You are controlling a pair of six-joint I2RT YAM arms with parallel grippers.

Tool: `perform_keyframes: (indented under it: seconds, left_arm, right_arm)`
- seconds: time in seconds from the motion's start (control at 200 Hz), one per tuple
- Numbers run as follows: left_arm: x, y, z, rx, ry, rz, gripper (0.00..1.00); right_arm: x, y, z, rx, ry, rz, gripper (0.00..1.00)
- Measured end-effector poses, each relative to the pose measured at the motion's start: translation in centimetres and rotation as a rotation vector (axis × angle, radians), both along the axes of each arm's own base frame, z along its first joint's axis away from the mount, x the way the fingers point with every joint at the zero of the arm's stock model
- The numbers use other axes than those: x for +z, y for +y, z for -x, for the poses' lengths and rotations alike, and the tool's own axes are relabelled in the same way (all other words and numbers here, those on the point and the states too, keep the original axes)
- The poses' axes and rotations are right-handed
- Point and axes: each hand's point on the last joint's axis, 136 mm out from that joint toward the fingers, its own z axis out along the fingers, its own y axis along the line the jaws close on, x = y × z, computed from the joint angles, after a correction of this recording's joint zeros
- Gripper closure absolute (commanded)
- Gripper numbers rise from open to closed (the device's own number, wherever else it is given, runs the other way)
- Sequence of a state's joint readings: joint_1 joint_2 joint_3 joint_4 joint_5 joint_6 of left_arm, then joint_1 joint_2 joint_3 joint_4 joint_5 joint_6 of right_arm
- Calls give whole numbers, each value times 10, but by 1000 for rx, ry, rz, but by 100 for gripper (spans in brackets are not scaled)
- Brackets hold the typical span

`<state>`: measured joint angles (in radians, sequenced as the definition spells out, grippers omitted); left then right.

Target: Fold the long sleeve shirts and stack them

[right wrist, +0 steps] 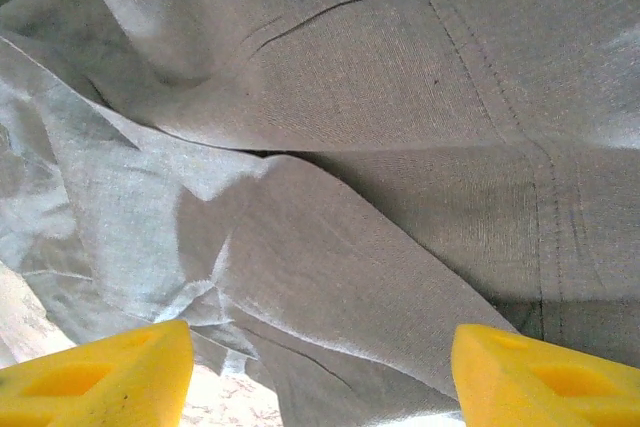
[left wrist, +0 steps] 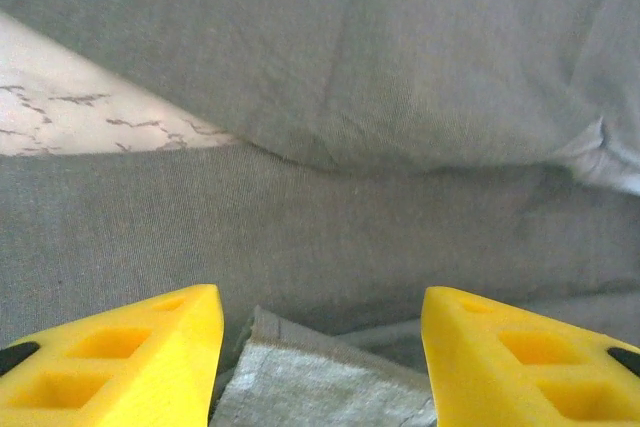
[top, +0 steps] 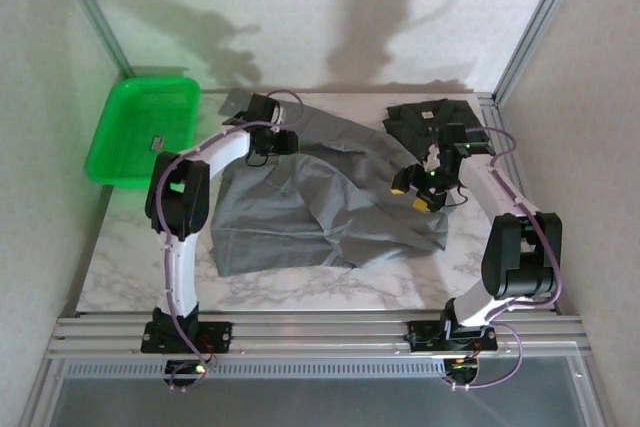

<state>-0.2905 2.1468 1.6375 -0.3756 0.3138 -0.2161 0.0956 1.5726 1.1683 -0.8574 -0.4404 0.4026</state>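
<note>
Left wrist view: left gripper (left wrist: 320, 345) jaws wide apart, astride a fold of plain medium-grey cloth shirt (left wrist: 420, 87); right wrist view: right gripper (right wrist: 320, 372) spread a little wider above it.

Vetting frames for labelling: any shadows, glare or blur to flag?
Top view: sharp; big arm shadows on the back wall, green cast beside the tray. Left wrist: grey shirt weave crisp, left fingers soft. Right wrist: washed-out bright patch on the shirt lower left, right fingers soft.

Left fingers (left wrist: 120, 357) and right fingers (right wrist: 100, 372) both wide apart
</note>
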Motion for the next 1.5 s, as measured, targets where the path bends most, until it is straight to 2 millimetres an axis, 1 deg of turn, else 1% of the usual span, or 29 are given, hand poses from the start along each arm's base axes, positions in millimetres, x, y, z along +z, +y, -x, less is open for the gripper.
perform_keyframes:
  seconds: [0.095, 0.305, 0.48, 0.721, 0.926, 1.076, 1.231, 1.311, 1.391, 1.411, 1.431, 1.496]
  left_arm:
    - [-7, 4, 4, -51, -3, -32, 45]
    - [-6, 11, 2, -116, -30, -60, 45]
    - [-4, 7, 4, -181, -43, -45, 45]
    - [-1, -9, 12, -298, -57, 15, 44]
    - [-1, -9, 15, -340, -63, 5, 46]
    - [-2, -9, 17, -359, -65, 1, 53]
    - [-4, -9, 19, -374, -64, 0, 71]
    - [-6, -9, 20, -380, -62, -1, 75]
    - [-8, -10, 22, -384, -58, 4, 85]
    - [-10, -10, 24, -383, -54, 8, 90]
    - [-11, -10, 25, -383, -50, 9, 92]
    - [-14, -9, 32, -385, -36, 15, 96]
  right_arm:
    - [0, 0, 2, 4, 0, -1, 30]
    - [3, -1, 9, 17, -3, 2, 30]
    - [3, -1, 16, 20, 0, 3, 31]
    - [4, -2, 22, 20, -1, 6, 31]
    - [3, -3, 26, 19, 1, 6, 31]
    - [5, -3, 27, 17, -4, 5, 31]
    - [6, -3, 27, 12, -7, 4, 31]
    - [7, -3, 27, 9, -7, 3, 31]
    - [7, -3, 27, 2, -4, 1, 31]
    - [7, -3, 27, -2, -2, 1, 31]
    - [7, -3, 27, -2, -2, 1, 31]
    - [7, -3, 27, -7, 1, -1, 31]
